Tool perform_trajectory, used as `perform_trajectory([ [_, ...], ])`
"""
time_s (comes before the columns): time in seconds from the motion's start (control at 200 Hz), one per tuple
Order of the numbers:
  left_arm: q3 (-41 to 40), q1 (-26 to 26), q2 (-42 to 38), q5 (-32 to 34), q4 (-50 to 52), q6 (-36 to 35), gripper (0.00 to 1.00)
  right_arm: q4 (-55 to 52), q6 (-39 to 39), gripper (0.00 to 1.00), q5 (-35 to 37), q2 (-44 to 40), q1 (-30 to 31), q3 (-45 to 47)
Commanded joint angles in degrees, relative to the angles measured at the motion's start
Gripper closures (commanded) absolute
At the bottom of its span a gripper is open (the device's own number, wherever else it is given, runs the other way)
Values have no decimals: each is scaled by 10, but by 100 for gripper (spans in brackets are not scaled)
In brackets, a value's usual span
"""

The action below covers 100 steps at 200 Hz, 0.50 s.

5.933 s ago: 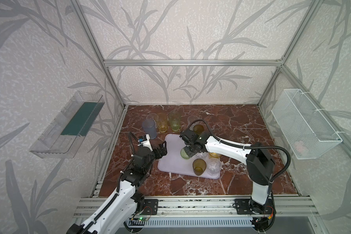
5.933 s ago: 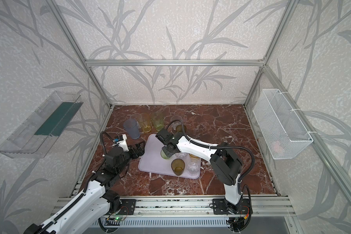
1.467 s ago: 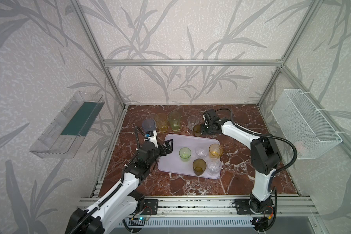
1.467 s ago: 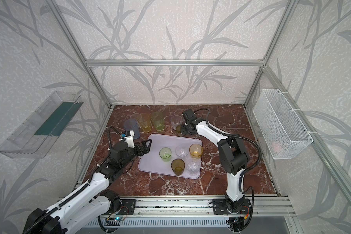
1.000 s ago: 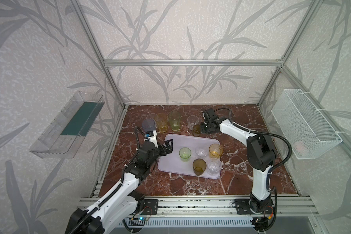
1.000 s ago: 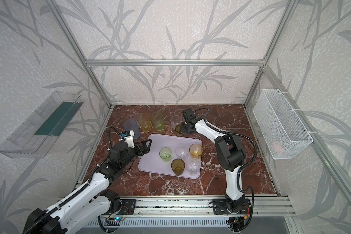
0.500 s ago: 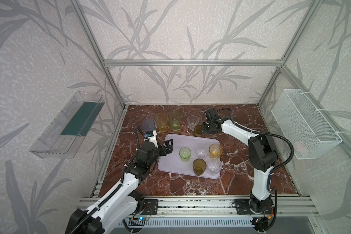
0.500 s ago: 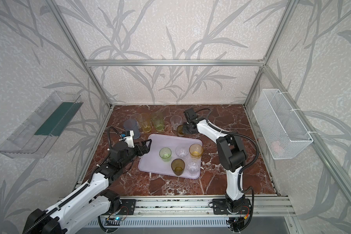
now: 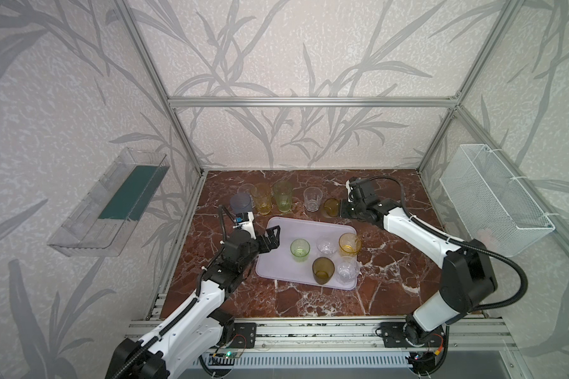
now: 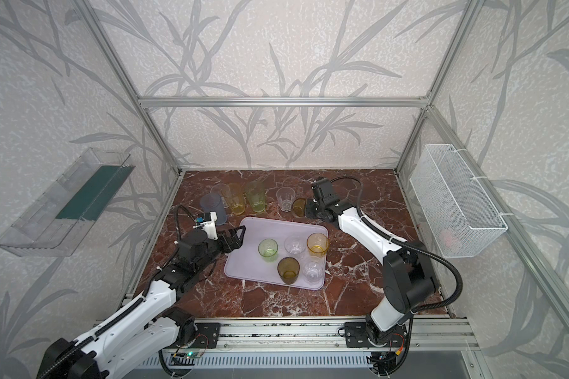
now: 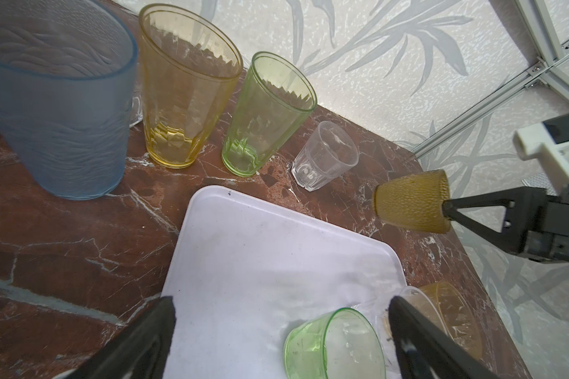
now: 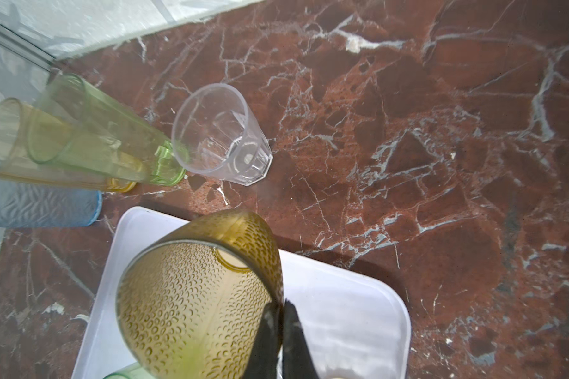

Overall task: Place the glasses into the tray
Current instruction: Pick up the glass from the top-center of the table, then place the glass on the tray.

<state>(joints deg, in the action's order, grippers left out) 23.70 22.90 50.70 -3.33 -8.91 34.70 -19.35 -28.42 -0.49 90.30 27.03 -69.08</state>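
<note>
Five glasses [image 9: 300, 250] are set in the tray [image 9: 281, 262]; a tilted amber glass [image 9: 331, 207] is pinched at its rim by the right end effector [image 12: 280, 310], past the far edge. Left end effector [image 9: 275, 237] is spread wide. Next: amber glass to be righted over bare tray.

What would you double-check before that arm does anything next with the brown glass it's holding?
1. Grip: right gripper shut on the rim of the lifted dark amber glass: ok.
2. That glass upright: it is tipped sideways in the air: not ok.
3. Free room on the tray: a large bare part: ok.
4. Nearby clear glass apart from the held one: ok.
5. Left gripper, open over the tray's corner, out of the path: cannot tell.
</note>
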Motion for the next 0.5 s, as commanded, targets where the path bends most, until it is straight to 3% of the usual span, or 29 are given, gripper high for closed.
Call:
perform_trajectory([
  [0.0,-2,2,14,2,-17,10,1,19,7,100,-3,-52,-3,28],
  [0.155,-3,2,35,-6,-34,26,1,16,16,100,5,-127,-2,73],
  [0.495,47,4,61,-63,48,57,1,-8,36,100,-2,-243,-3,147],
])
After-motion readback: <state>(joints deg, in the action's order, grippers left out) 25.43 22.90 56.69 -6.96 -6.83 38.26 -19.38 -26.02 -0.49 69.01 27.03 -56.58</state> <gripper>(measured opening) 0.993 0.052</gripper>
